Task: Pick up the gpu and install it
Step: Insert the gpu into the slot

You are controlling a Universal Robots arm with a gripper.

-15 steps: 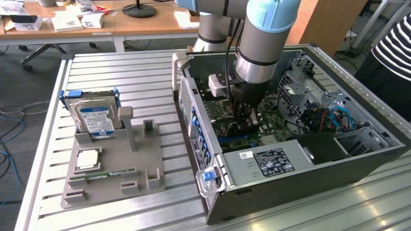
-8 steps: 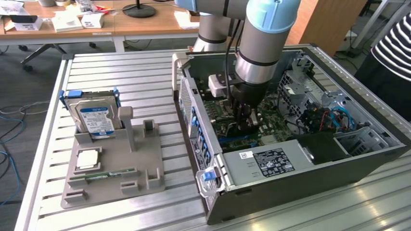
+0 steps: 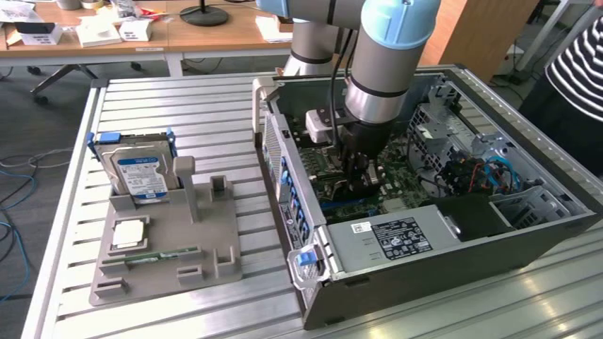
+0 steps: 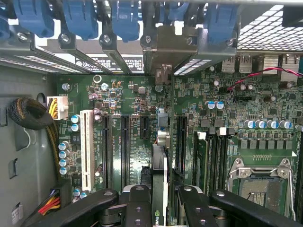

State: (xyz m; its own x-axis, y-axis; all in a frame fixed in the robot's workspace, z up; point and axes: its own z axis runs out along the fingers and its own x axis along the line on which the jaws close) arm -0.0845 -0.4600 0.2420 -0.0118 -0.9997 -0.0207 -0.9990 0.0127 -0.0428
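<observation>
The gripper [image 4: 158,208] stands partly closed, its black fingers [image 4: 135,203] pressed against either face of the gpu [image 4: 158,175], which it holds edge-on above the motherboard [image 4: 128,94]. In the exterior view the gripper [image 3: 361,185] reaches down inside the open computer case [image 3: 527,233], with the card low over the board near the case's middle.

The card looks lined up along a long black expansion slot [image 4: 180,137]. Whether its lower edge is already in the slot or hangs just above it, I cannot tell, since the card is seen almost end-on.

Beyond the card's far end sit the silver slot covers [image 4: 113,56] and the blue retention clips [image 4: 125,19] at the rear wall of the case.

Risks, as a judgement: a thin stiff board held only by its faces may tilt, so one end could seat before the other and bind. The metal bracket at the far end could catch on the rear wall's edge. Small upright capacitors [image 4: 215,105] and a white slot [image 4: 86,149] flank the line and could be clipped if the card drifts sideways.

Outside the case, on the ribbed metal table [image 3: 188,106], a grey parts holder [image 3: 179,272] carries a silver, blue-labelled hard drive [image 3: 141,173].
</observation>
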